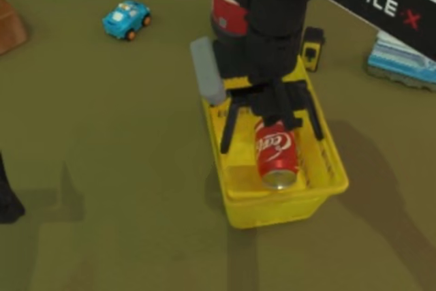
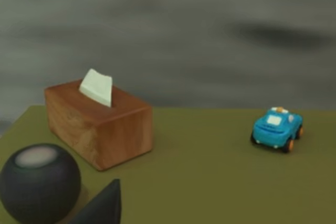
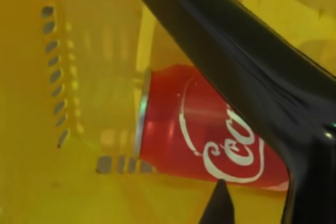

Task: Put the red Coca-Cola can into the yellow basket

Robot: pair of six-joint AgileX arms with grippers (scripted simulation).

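Note:
The red Coca-Cola can (image 1: 276,155) lies on its side inside the yellow basket (image 1: 286,212), silver end toward the table's front. In the right wrist view the can (image 3: 199,129) rests on the basket floor (image 3: 79,192) by the slotted wall, under the black handle (image 3: 236,72). My right gripper (image 1: 276,115) hangs open just above the can's far end; one fingertip (image 3: 220,205) shows close to the can, apart from it. My left gripper (image 1: 7,202) is parked at the table's left edge, with one fingertip (image 2: 105,205) in view.
A blue toy car (image 1: 127,20) sits at the back left, a wooden tissue box (image 2: 100,121) at the far left. A grey block (image 1: 208,69), a red-and-white canister (image 1: 228,15) and a small black-and-yellow object (image 1: 313,47) crowd the basket's back. Books (image 1: 402,59) lie at the back right.

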